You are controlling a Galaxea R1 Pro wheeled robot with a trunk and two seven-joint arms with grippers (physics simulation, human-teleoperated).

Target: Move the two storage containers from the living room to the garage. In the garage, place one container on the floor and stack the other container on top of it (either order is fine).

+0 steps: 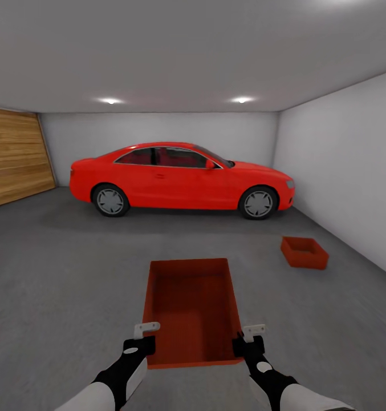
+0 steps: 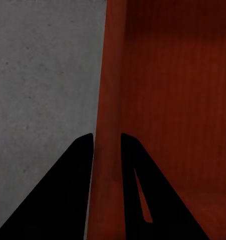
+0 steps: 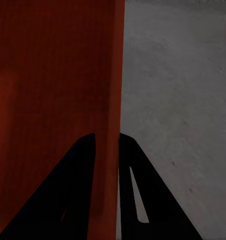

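I am in the garage. An orange-red open-top storage container [image 1: 193, 311] hangs in front of me above the dark grey concrete floor [image 1: 61, 274], carried by both arms. My left gripper [image 1: 142, 337] is shut on its left wall [image 2: 108, 100], one finger on each side. My right gripper [image 1: 248, 338] is shut on its right wall [image 3: 110, 100] the same way. A second, alike storage container [image 1: 304, 252] rests on the floor ahead to the right, near the white wall.
A red car [image 1: 181, 178] is parked across the far side of the garage. A slatted wooden door [image 1: 16, 155] is on the left and a plain white wall [image 1: 346, 165] runs along the right. Open concrete lies between me and the car.
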